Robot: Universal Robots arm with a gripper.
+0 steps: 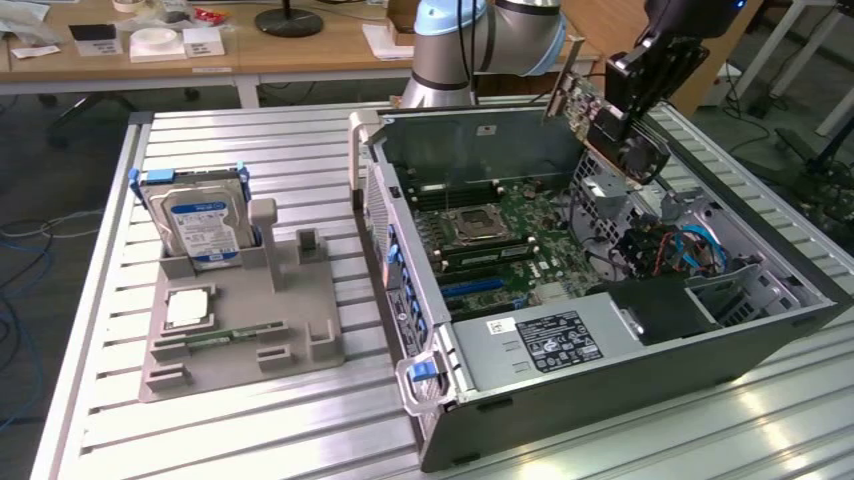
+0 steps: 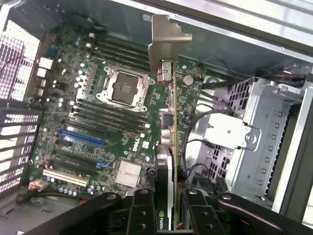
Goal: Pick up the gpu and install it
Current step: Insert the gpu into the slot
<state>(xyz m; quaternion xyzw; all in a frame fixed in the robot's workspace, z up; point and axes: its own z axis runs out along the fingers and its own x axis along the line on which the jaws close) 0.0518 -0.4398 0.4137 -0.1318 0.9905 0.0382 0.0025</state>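
The gpu hangs tilted above the far right corner of the open computer case, with my gripper shut on it. In the wrist view the gpu shows edge-on as a thin card, its silvery end bracket pointing away from me, and the gripper clamps its near end between two black fingers. Below it lies the green motherboard with a blue slot and a bare processor socket. The card hangs above the board and touches nothing else.
A metal drive cage and loose cables fill the case's right side. On the slatted table at the exterior view's left, a grey fixture holds a blue-labelled hard drive, a processor and a memory stick.
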